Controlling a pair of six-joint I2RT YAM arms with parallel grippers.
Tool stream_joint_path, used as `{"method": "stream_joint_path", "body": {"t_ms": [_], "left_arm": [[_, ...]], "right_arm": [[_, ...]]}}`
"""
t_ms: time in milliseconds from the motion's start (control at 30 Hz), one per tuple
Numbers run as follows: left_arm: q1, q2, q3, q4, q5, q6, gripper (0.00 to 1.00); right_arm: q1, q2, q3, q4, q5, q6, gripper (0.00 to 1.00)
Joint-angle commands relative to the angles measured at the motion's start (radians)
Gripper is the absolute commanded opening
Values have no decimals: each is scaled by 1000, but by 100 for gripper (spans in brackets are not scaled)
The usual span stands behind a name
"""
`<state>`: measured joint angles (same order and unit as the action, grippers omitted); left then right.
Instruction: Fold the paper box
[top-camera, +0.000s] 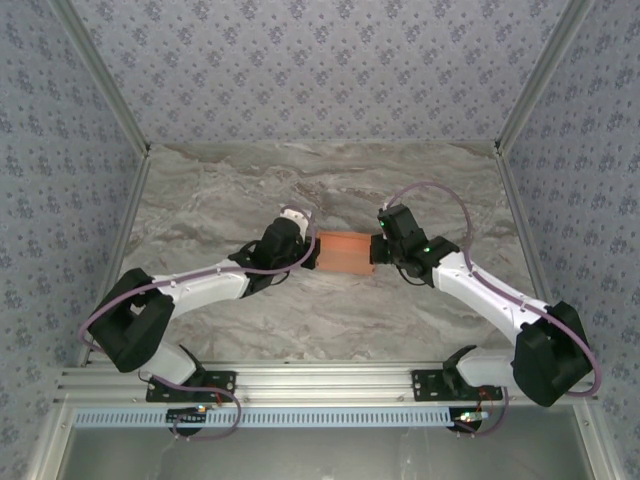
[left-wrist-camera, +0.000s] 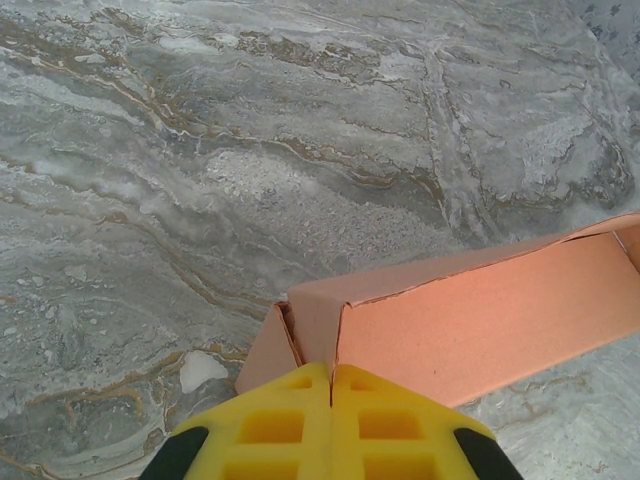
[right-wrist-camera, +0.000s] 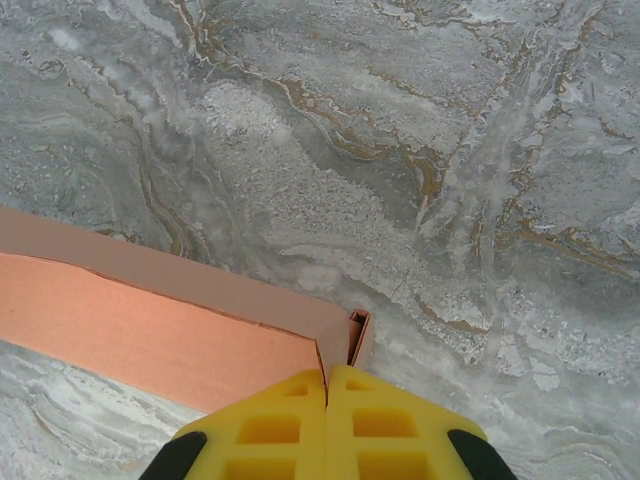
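The paper box (top-camera: 345, 251) is held above the table (top-camera: 330, 190) between my arms: left gripper (left-wrist-camera: 331, 372) closed against its left end, right gripper (right-wrist-camera: 327, 376) closed against its right end. I judge this braces both end walls upright.

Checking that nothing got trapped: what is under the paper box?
The marble table shows along both long sides of the paper box, which is held between the left gripper and right gripper. The patch directly beneath is covered by the card, so it cannot be checked.
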<state>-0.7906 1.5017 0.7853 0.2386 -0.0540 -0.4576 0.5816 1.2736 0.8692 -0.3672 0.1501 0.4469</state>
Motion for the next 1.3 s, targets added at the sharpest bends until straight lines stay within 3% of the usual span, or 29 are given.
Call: {"method": "stream_joint_path", "body": {"t_ms": [0, 533, 1267], "left_arm": [[-24, -1, -21, -30, 33, 1, 0], [-27, 1, -29, -26, 22, 4, 0], [-49, 21, -79, 36, -22, 40, 0]], "right_arm": [[18, 14, 1, 36, -36, 37, 5], [-11, -8, -5, 78, -78, 67, 5], [15, -69, -163, 124, -5, 87, 5]]}}
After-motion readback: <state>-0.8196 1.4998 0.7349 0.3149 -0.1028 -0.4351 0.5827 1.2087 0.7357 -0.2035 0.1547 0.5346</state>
